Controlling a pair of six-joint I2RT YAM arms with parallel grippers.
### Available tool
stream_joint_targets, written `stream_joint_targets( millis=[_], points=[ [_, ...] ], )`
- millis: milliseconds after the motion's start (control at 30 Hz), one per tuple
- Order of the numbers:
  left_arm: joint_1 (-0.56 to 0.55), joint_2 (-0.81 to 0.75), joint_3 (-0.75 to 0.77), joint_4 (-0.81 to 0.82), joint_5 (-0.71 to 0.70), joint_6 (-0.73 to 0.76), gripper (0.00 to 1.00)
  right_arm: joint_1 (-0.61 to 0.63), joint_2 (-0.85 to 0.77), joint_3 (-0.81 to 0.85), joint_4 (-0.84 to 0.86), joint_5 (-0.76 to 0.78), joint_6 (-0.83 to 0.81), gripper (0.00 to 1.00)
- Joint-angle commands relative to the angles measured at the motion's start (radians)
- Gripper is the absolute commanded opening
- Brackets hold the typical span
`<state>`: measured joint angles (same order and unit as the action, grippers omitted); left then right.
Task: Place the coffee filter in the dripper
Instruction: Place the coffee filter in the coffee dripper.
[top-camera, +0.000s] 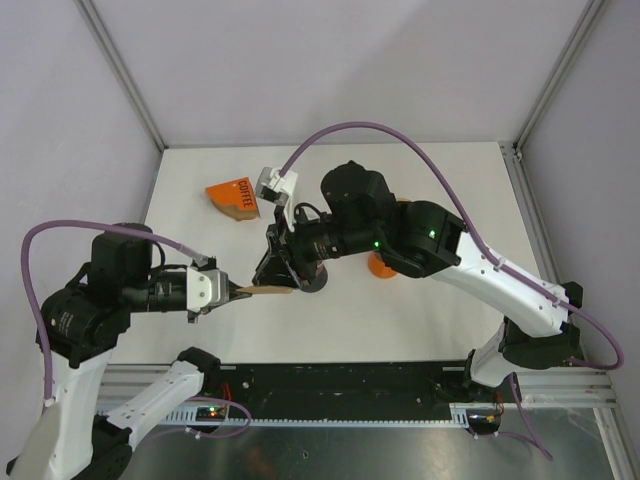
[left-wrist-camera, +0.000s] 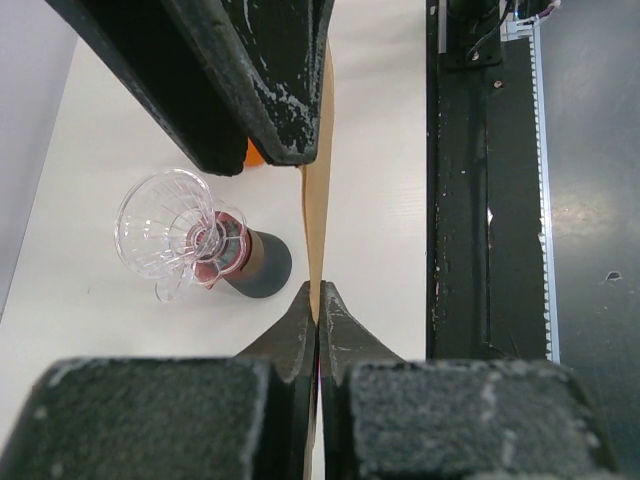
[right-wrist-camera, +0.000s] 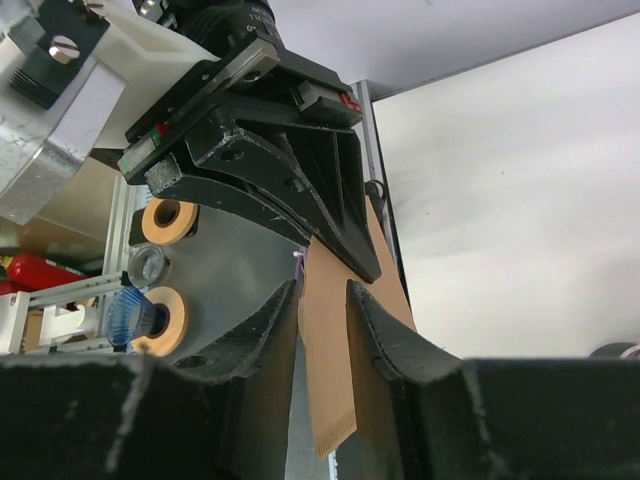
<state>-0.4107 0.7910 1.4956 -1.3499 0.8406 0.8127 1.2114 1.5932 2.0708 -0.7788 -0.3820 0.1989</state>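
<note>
My left gripper (top-camera: 235, 292) is shut on the edge of a brown paper coffee filter (top-camera: 268, 290) and holds it above the table. In the left wrist view the filter (left-wrist-camera: 318, 200) stands edge-on, pinched at the left gripper (left-wrist-camera: 317, 295). My right gripper (top-camera: 272, 268) is open, and in the right wrist view (right-wrist-camera: 322, 290) its jaws are both on one side of the filter. The clear glass dripper (left-wrist-camera: 165, 225) stands upright on its dark base, to the left of the filter. In the top view it is mostly hidden under the right gripper (top-camera: 316, 280).
An orange coffee box (top-camera: 232, 198) lies at the back left of the white table. An orange object (top-camera: 380, 266) sits partly hidden under the right arm. A black and metal rail (top-camera: 350, 380) runs along the near edge and also shows in the left wrist view (left-wrist-camera: 480, 200).
</note>
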Motion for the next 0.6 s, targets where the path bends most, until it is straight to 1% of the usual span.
stream_joint_targets(
  millis=[0, 100, 167, 300, 400, 567],
  points=[
    [-0.007, -0.002, 0.007, -0.054, 0.013, 0.005, 0.00, 0.003, -0.014, 0.034, 0.050, -0.012, 0.008, 0.28],
    [-0.007, -0.002, 0.006, -0.053, 0.013, 0.005, 0.00, 0.002, -0.012, 0.034, 0.050, -0.013, 0.009, 0.22],
    [-0.007, -0.002, 0.005, -0.053, 0.014, 0.005, 0.00, 0.003, -0.011, 0.033, 0.049, -0.012, 0.007, 0.14],
    [-0.007, -0.006, 0.006, -0.053, 0.014, 0.004, 0.00, 0.002, -0.013, 0.030, 0.043, 0.005, 0.009, 0.03],
    [-0.007, -0.008, 0.003, -0.053, 0.005, 0.004, 0.00, 0.003, -0.019, 0.024, 0.046, 0.015, 0.013, 0.00],
    [-0.007, -0.008, 0.014, -0.054, -0.018, 0.010, 0.00, 0.015, -0.030, -0.004, 0.053, 0.057, 0.025, 0.00]
  ],
)
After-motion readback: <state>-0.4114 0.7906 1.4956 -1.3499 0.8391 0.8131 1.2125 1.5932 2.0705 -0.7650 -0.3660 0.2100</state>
